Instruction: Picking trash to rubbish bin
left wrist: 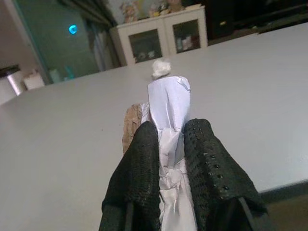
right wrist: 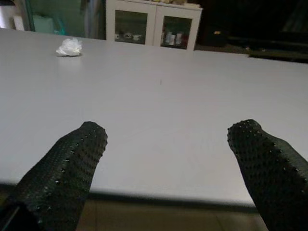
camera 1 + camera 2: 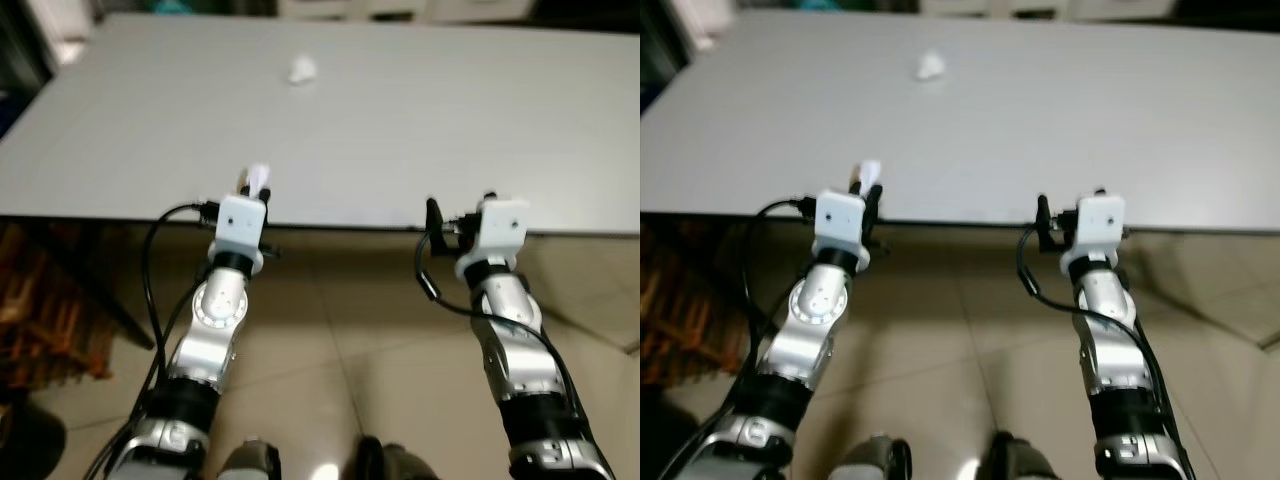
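At the table's (image 3: 420,120) near edge, left gripper (image 1: 168,159) clamps a white paper scrap (image 1: 168,108), perhaps a wrapper; right gripper (image 2: 168,163) gapes empty. Keep that pinch firm; 1 crumpled tissue (image 3: 301,70) waits toward the far edge.

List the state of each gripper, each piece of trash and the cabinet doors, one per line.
left gripper: shut on the white paper wrapper, at the table's near edge.
white paper wrapper: pinched upright between the fingers, lifted.
right gripper: open, holding nothing, at the near edge.
crumpled tissue: lying loose on the grey table, far side.
cabinet doors: closed.
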Motion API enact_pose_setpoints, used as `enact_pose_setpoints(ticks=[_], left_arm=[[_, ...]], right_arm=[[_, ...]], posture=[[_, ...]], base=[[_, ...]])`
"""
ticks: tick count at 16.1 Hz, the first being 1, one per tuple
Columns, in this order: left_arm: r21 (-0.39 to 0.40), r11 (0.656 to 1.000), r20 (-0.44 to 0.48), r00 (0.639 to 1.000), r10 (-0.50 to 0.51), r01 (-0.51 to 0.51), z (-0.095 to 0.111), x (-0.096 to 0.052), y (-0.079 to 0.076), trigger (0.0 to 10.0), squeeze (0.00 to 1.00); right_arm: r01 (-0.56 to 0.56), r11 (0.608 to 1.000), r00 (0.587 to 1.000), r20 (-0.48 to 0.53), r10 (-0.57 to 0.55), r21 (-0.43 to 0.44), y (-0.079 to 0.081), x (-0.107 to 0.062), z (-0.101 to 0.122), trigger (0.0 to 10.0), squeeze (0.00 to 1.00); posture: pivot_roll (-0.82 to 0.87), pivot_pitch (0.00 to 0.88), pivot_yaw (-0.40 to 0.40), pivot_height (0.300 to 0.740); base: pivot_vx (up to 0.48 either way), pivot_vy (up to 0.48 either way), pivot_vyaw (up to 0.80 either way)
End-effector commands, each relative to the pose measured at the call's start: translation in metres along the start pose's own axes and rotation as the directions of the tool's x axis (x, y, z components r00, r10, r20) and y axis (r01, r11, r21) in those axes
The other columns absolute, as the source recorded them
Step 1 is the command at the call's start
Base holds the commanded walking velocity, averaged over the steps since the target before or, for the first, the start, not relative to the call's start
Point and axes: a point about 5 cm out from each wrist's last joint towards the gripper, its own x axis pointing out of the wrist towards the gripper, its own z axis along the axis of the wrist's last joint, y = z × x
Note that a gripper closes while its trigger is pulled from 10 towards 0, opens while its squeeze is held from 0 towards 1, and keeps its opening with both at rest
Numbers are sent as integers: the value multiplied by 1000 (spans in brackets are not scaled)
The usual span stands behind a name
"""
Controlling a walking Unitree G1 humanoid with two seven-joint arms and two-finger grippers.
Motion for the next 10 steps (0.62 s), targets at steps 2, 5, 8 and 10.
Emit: enact_pose_setpoints(ticks=[2,5,8,10], left_arm=[[-5,1000,-1,1000,10,-10,0,-1,0,10000,0],[-5,1000,-4,1000,15,-15,0,-1,1,10000,0],[-1,1000,-7,1000,14,-14,0,-2,2,10000,0],[-1,1000,-7,1000,14,-15,0,-2,2,10000,0]], right_arm=[[-2,1000,1000,0,2,-7,-1,0,2,10000,0],[-7,1000,1000,-4,7,-9,-1,0,2,10000,0],[-11,1000,1000,-8,11,-14,0,-1,1,10000,0],[-13,1000,1000,-8,13,-15,0,-1,1,10000,0]], posture=[[3,157,0,740],[5,162,0,740],[5,166,1,740],[5,168,1,740]], base=[[-120,0,0],[-80,0,0],[-80,0,0],[0,0,0]])
